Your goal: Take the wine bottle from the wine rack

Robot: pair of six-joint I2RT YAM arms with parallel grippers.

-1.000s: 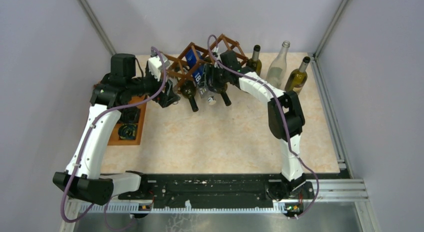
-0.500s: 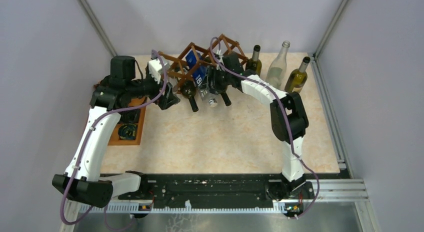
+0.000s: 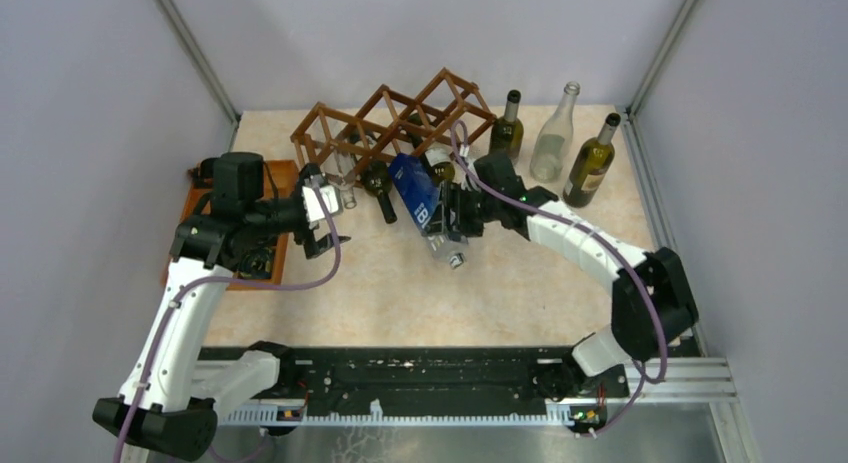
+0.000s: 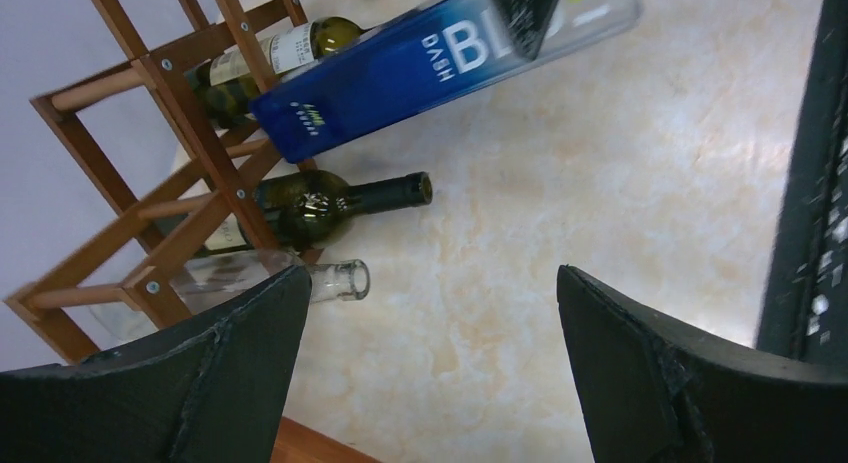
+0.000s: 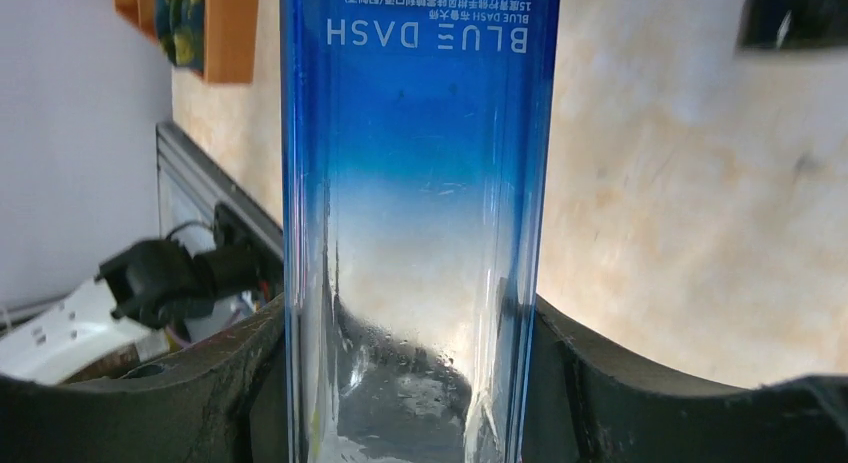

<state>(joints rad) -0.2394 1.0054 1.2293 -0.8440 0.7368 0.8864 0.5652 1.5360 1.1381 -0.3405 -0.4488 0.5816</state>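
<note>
Well, square blue-glass bottle (image 3: 415,188) (right claw (image 3: 452,217))

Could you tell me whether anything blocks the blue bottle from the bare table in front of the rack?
Nothing visible does. The right pincer holds the blue bottle over bare table; the dark bottle lies beside it, the open left pincer farther off.

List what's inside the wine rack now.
Three bottles lie in the wine rack: a clear bottle, a dark green bottle and a white-labelled bottle, the last partly covered by the blue bottle. Their far ends are hidden behind sticks. Upper cells look empty.
</note>
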